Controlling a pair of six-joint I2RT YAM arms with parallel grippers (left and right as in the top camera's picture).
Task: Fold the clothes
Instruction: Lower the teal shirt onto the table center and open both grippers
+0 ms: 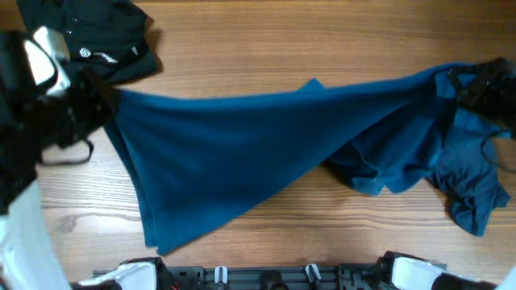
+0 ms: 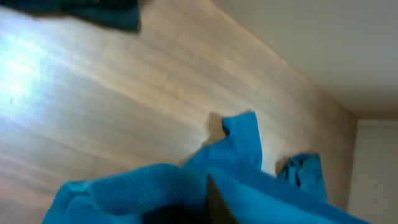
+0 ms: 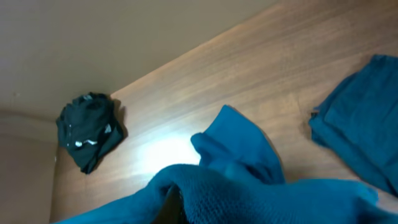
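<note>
Bunched blue garment (image 2: 155,186) along the bottom edge, bare wooden table (image 2: 124,93) beyond, dark cloth (image 2: 112,12) top left.

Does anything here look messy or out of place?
Yes. A black garment lies crumpled at the far left corner, and the blue shirt bunches in wrinkles at its right end instead of lying flat.

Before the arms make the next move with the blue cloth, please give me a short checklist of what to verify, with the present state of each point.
1. Left gripper shut on the soft blue fabric garment: ok.
2. Right gripper shut on the opposite end: ok.
3. Middle span pulled straight between both grippers: ok.
4. Whole garment smooth: not ok, crumpled blue folds lie below the right gripper.
5. Crumpled black fabric garment apart from the blue one: ok, bare wood shows in the gap.
</note>
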